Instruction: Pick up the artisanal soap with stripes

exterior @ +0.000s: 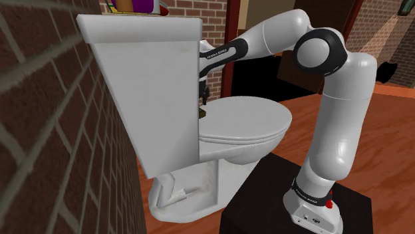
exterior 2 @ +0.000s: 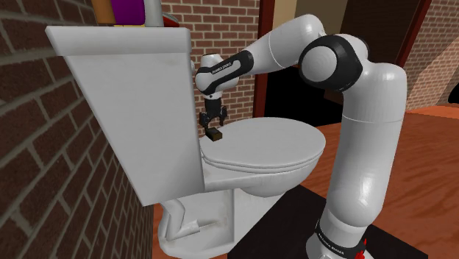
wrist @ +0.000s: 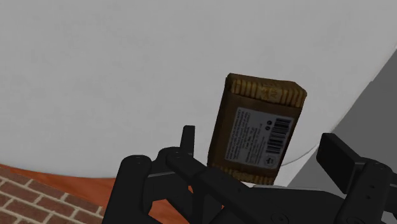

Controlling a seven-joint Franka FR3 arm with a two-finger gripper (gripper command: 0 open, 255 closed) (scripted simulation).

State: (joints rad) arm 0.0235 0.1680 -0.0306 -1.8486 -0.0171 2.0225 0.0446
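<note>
Claw [exterior 2: 214, 118] open: wrist view shows both black fingers [wrist: 187, 137] well apart, the soap [wrist: 257, 127] lying between them, neither finger clasping it. One finger sits just beside the bar's long edge, with a clear gap to the other.

Soap: brown bar, tan striped band across each short end, white label with barcode facing up. Flat on the white toilet lid [exterior 2: 272, 143], at the back of the lid, close to the tank [exterior 2: 132, 110]. In the second exterior view the bar [exterior 2: 215, 135] sits directly under the fingertips, claw pointing straight down.

Arm [exterior 2: 368, 147] reaches over the lid from the black stand [exterior: 266, 193], forearm sloping down toward the tank.

Tank stands against a brick wall [exterior 2: 44, 184]. Purple item [exterior 2: 132, 11] on top of the tank, cut off by the frame edge. Wood floor [exterior 2: 419, 169] beyond the toilet.
</note>
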